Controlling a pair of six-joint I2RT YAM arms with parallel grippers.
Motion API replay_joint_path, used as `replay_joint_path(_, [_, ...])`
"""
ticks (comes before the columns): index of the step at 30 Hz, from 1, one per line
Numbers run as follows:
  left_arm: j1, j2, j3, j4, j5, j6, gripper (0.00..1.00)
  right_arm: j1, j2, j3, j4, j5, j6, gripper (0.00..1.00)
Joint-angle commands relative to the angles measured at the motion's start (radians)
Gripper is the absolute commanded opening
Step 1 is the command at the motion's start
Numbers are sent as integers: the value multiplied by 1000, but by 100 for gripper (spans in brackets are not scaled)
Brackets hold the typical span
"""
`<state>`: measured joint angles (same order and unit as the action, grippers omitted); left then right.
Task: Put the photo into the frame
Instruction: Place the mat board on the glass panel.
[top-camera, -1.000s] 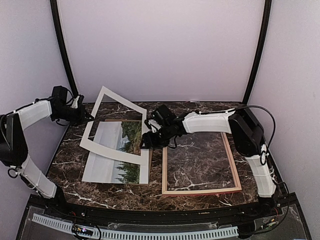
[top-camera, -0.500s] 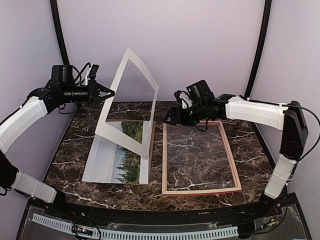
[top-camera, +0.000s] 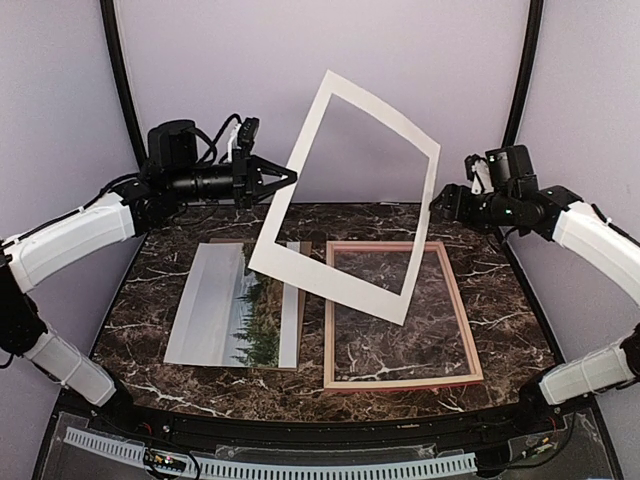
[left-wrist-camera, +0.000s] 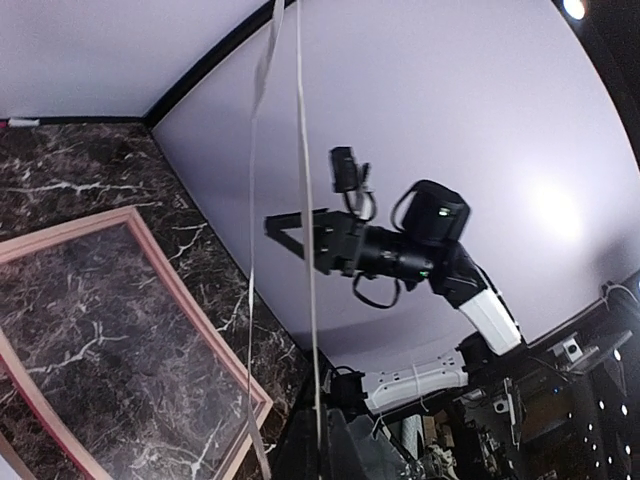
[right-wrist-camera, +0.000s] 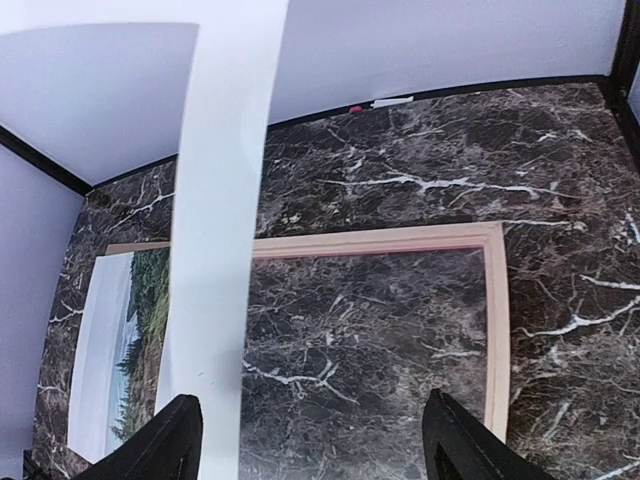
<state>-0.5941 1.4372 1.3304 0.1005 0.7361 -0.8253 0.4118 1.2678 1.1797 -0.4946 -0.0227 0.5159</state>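
The left gripper (top-camera: 283, 180) is clamped on the left border of a white mat (top-camera: 330, 292) and holds it up in the air; the right gripper (top-camera: 440, 204) sits by the mat's right border with its fingers (right-wrist-camera: 175, 440) spread wide and nothing between them, and whether it touches the mat cannot be told; both arms reach in high from the sides, well above the table (top-camera: 520, 320), a dark marble top with white veins; the frame (top-camera: 400, 381) lies flat on the right half of the table, the marble showing through its opening; the mat hangs tilted over the middle, its upper corner raised toward the back wall, its lower border over the frame's left rail and the gap beside it; in the left wrist view the mat appears nearly edge-on as thin pale lines; the photo (top-camera: 235, 310) lies flat on the left half of the table, just beside the frame and outside it, trees toward the frame side and pale sky toward the left; a thin brown edge (top-camera: 302, 330) shows along the photo's right side.
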Motion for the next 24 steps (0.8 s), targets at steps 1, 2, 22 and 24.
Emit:
replay_joint_path(1, [-20,61,-134,178,-106,-158,0,-32,-28,-11,-99,99,-29,77])
replay_joint_path(2, [-31,85,-176,225,-118,-195,0,-37,-27,-10,-110,111,-35,77])
replay_joint_path(22, [-222,428,-372,487,-396,-395,0,-41,60,-109,-111,137,-102,77])
replay_joint_path(24, [-242,447,-363,498,-424,-404,0,-44,67,-121,-112,138,-110,77])
